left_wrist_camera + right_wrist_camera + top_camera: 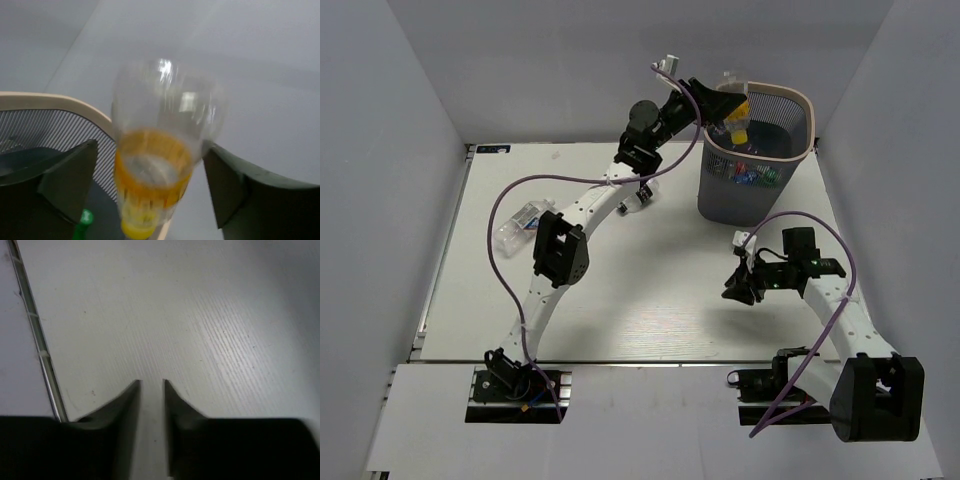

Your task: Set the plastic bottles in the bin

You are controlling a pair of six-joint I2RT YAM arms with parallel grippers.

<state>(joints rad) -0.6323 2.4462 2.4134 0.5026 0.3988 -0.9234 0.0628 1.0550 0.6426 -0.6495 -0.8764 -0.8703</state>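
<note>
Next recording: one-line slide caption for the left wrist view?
Left gripper open either side of a blurred clear bottle, orange-banded, yellow cap down, at the mesh bin's beige rim.

Table (650, 300) bears bin (750, 195), apparently two bottles (517, 225).

A white bench (650, 300) sits inside an enclosure of plain, pale blue-grey panels. The back wall (570, 70) rises just behind the left gripper (724, 106). The left wall (380, 220) stands well away from that gripper, and the right wall (910, 150) stands out beyond the right gripper (736, 290). A thin metal strip (442, 270) edges the bench on the side far from the right gripper. Under that gripper the bench is finely ribbed with small dark specks. A white front ledge (650, 430) lies nearer than both grippers. The light is soft and even, leaving a faint sheen on the bench.
</note>
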